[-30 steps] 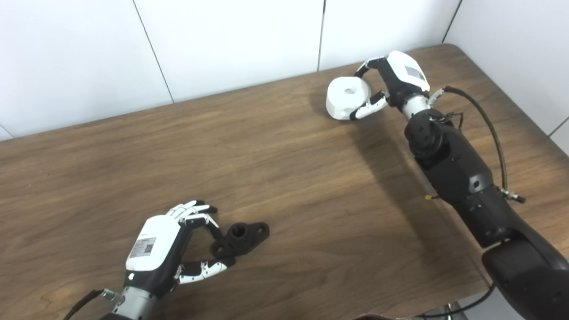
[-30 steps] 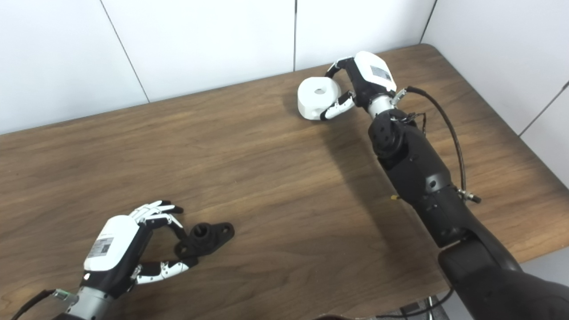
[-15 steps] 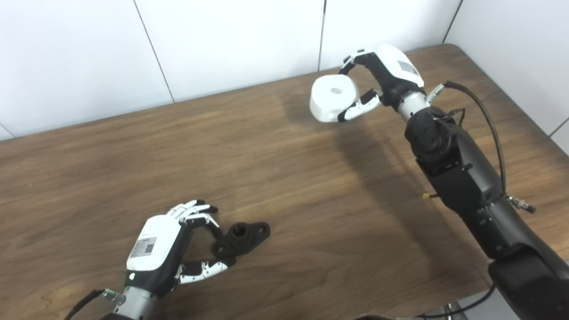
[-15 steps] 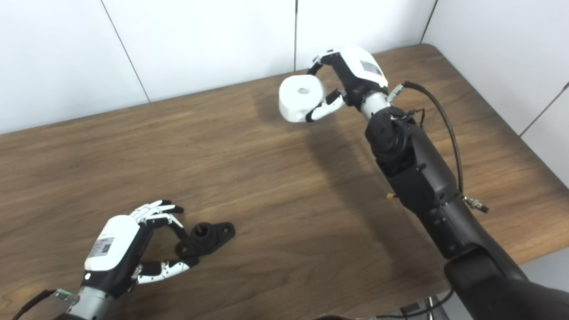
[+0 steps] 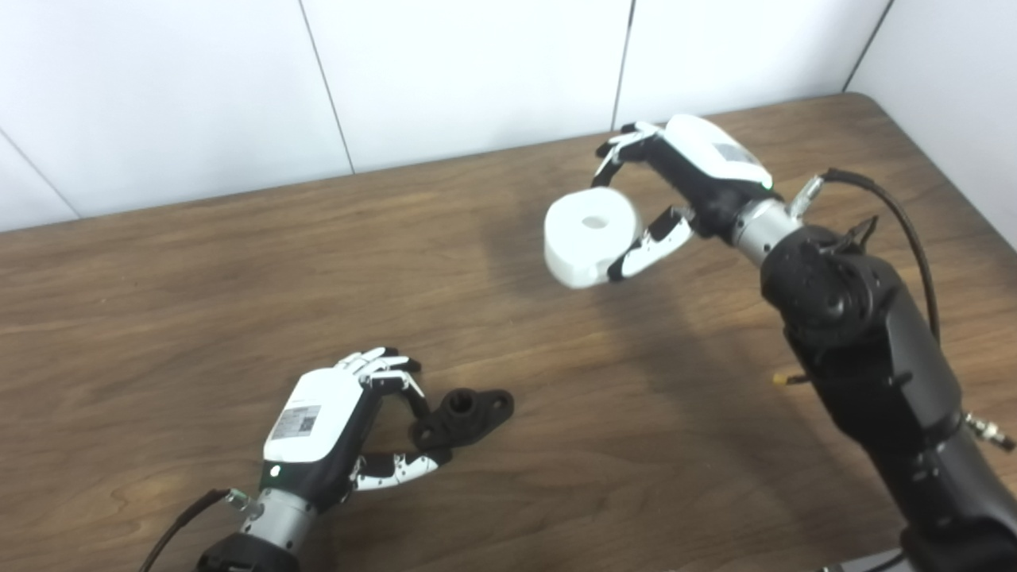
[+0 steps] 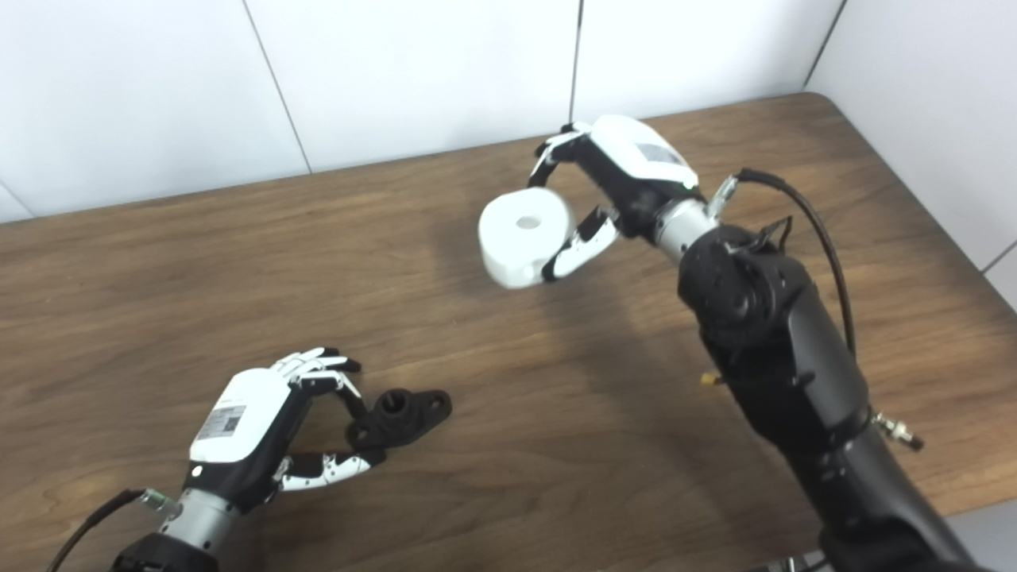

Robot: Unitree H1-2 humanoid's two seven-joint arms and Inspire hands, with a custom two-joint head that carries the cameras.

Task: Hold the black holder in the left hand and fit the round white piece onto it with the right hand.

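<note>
Wood table [image 5: 199,262], white wall panels behind. Right hand [image 5: 691,179] at 1 o'clock grasps round white piece [image 5: 592,234], lifted clear of surface. Left hand [image 5: 334,429] at 7 o'clock pinches black holder [image 5: 465,413], lying on table.

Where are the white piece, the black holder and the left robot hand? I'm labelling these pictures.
white piece [image 5: 589,238], left eye view, its round top face.
black holder [image 5: 465,413], left eye view, its raised middle socket.
left robot hand [image 6: 246,429], right eye view, its white back.
</note>
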